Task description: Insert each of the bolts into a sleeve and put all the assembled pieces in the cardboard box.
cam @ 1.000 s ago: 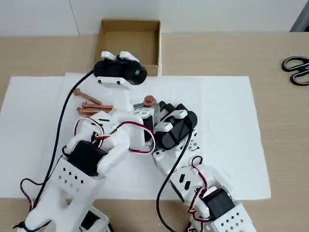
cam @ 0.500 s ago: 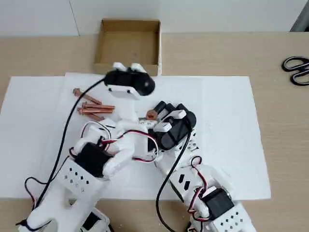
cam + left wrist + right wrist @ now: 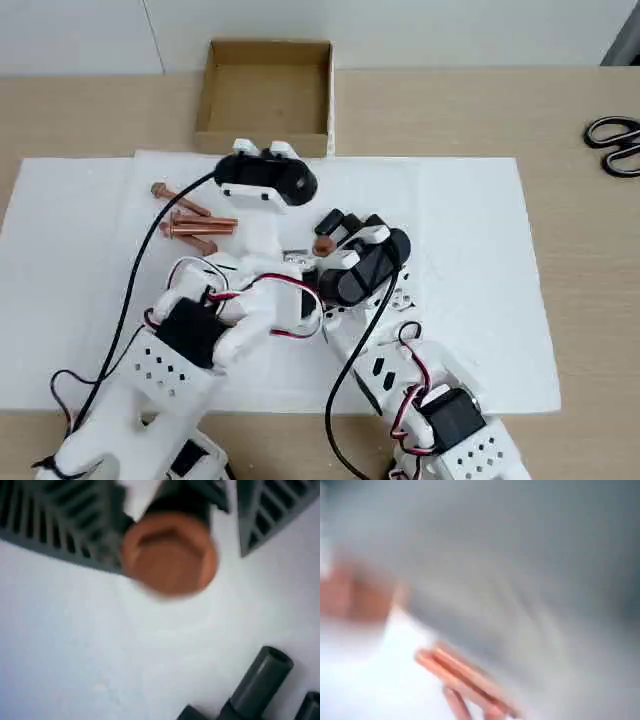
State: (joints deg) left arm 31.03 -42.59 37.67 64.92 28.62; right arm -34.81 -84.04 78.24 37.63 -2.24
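Far left on the white paper sheet [image 3: 470,300], several loose copper-coloured metal bolts [image 3: 195,222] lie unsleeved. Behind them the open brown cardboard box [image 3: 270,45] holds nothing. At centre, another copper bolt's round head [image 3: 323,246] sits between the left gripper [image 3: 296,258] and right gripper [image 3: 340,235]. I cannot tell whether either grips it. Dark tubular sleeves [image 3: 260,680] lie close by. The task looks barely begun.

Table [image 3: 450,110]: light wood, showing past my working patch on every side.
Sheet [image 3: 470,250]: white and flat, laid over the middle of the table, where I work.
Wall [image 3: 420,30]: plain white, with one thin upright seam, behind the table's far edge.
Far right corner: dark grey shape [image 3: 628,40], possibly furniture; I cannot tell.
Scissors [image 3: 614,145]: black-handled, on bare wood by the right edge.
Light: soft, even, faint shadows.
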